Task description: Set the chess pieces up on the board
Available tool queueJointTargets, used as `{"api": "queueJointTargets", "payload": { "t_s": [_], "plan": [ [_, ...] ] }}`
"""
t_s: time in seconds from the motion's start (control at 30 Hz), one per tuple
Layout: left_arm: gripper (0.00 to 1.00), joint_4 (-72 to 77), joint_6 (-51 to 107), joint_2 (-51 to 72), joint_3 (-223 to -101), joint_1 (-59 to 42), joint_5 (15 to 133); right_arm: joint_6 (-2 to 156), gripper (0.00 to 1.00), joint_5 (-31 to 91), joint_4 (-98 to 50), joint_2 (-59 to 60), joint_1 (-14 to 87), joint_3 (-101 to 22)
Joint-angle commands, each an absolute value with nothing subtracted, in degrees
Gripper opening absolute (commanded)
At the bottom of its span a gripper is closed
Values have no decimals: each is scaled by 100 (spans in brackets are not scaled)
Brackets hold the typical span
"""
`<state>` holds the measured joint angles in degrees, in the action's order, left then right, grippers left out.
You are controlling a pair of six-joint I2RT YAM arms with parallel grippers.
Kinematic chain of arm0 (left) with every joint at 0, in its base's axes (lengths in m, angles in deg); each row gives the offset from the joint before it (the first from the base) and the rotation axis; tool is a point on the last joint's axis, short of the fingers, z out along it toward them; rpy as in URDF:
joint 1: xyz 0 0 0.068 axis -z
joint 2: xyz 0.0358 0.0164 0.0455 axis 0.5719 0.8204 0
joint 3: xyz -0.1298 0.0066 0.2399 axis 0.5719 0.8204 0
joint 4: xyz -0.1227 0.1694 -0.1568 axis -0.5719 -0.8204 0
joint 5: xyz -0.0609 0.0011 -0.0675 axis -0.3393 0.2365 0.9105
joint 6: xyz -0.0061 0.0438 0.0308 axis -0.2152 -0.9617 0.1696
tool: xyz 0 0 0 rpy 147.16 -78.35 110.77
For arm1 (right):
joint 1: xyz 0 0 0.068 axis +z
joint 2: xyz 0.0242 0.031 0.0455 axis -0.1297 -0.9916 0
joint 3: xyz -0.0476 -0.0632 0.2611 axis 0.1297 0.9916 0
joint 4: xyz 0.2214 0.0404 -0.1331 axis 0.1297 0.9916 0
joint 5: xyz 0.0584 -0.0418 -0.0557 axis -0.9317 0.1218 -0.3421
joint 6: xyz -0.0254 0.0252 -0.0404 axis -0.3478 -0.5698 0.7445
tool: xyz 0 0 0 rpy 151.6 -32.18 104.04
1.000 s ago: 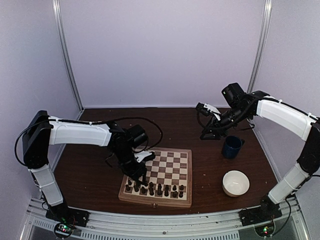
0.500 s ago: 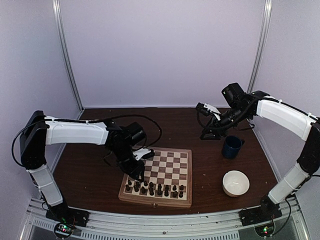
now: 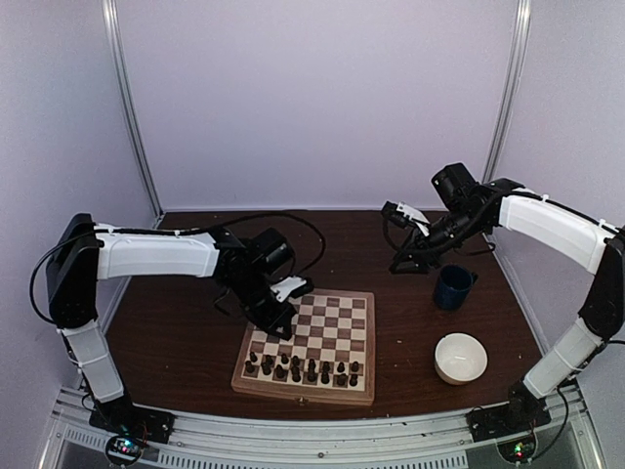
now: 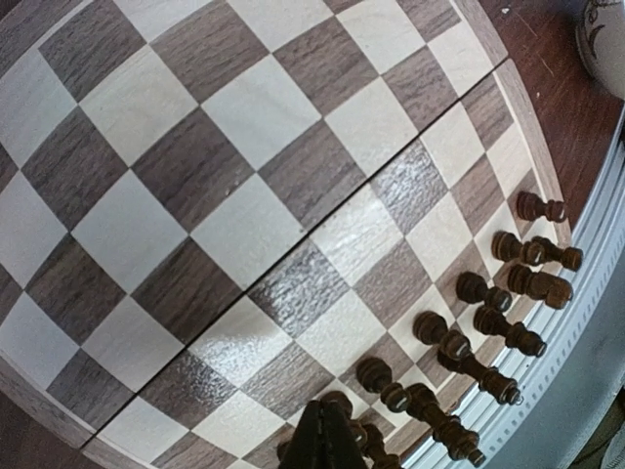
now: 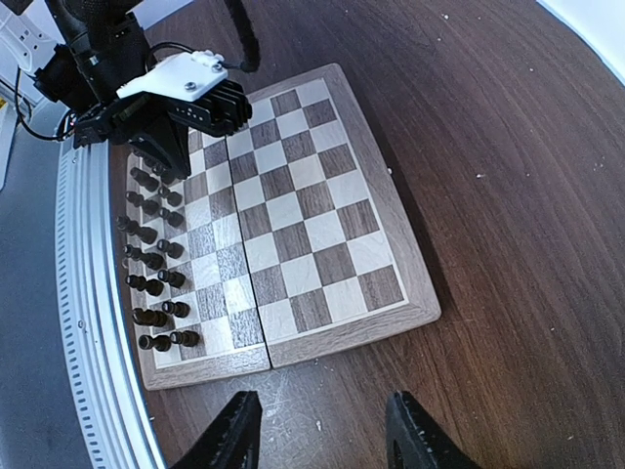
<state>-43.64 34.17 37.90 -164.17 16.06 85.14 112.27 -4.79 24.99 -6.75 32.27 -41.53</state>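
Note:
The board [image 3: 337, 322] lies at the table's front centre, with the chess pieces [image 3: 303, 370] standing in two rows along its near edge. My left gripper [image 3: 280, 318] hovers over the board's left half, behind those rows. In the left wrist view its fingers [image 4: 327, 440] are pressed together with nothing between them, above the pieces [image 4: 488, 303] and the board [image 4: 244, 195]. My right gripper [image 3: 405, 256] is raised over the table, behind and to the right of the board. In the right wrist view it [image 5: 322, 435] is open and empty, looking down on the board [image 5: 303, 215] and the pieces [image 5: 151, 264].
A dark blue cup [image 3: 452, 287] stands right of the board. A white bowl [image 3: 460, 357] sits nearer the front right and shows in the left wrist view [image 4: 605, 39]. A metal rail [image 3: 312, 430] runs along the table's near edge.
My left gripper has lifted from the near rows of pieces and moved back over the board's left half. The right arm has not moved.

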Motion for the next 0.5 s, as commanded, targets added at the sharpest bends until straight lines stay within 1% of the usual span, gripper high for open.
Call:
{"api": "queueJointTargets", "payload": {
  "t_s": [0.0, 0.13, 0.47],
  "plan": [
    [0, -4169, 3285, 4108, -16614, 1566, 8686, 11203, 48, -547, 2396, -672, 3209, -4034],
    [0, -4305, 3164, 4296, -16647, 1572, 8878, 11208, 47, -553, 2382, -670, 3207, -4015],
    [0, -4325, 3107, 4247, -16383, 1589, 9191, 11201, 47, -573, 2370, -703, 3213, -4008]
  ]
}}
